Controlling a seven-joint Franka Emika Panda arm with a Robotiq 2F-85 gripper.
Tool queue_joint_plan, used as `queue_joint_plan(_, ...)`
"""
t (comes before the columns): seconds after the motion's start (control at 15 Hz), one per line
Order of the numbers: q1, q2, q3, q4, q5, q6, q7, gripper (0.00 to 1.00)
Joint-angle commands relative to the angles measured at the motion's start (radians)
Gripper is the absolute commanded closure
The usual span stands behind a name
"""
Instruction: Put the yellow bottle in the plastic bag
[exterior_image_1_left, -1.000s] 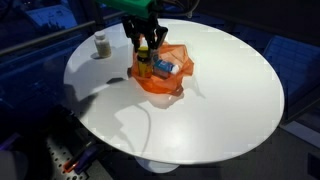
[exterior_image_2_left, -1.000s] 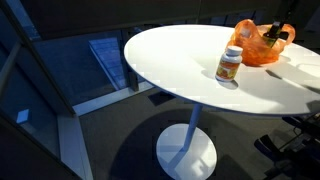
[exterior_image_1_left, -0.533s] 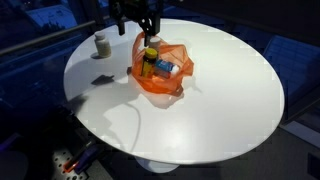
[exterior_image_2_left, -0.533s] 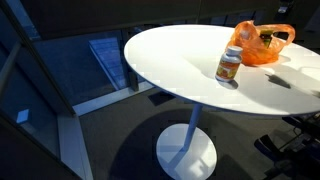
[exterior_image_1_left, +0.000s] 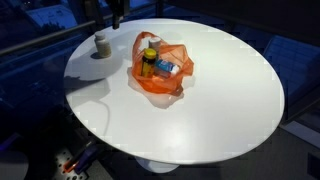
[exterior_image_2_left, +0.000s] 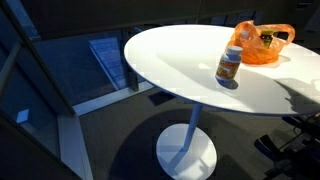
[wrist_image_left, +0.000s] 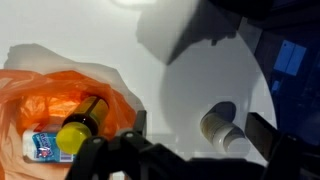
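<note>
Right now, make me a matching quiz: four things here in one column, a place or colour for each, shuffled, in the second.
1 yellow-capped bottle
2 plastic bag
3 white-lidded jar
4 table

A orange
B inside the bag
C round, white
D standing beside the bag, apart

Pairs: 1-B, 2-A, 3-D, 4-C

The round white desk (exterior_image_1_left: 215, 115) carries 2 things, near each other but apart: an orange plastic bag (exterior_image_1_left: 165, 85) and a small white-capped jar (exterior_image_1_left: 101, 44) standing upright.
</note>
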Motion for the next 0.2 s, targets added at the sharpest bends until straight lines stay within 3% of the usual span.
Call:
queue_joint_plan(0.0,0.020,-0.016,0.020,0.016,0.020,-0.052,0.033,0.00)
queue_joint_plan(0.13,0.018,-0.006,0.017,0.001,0.001,-0.020,0.016,0.00)
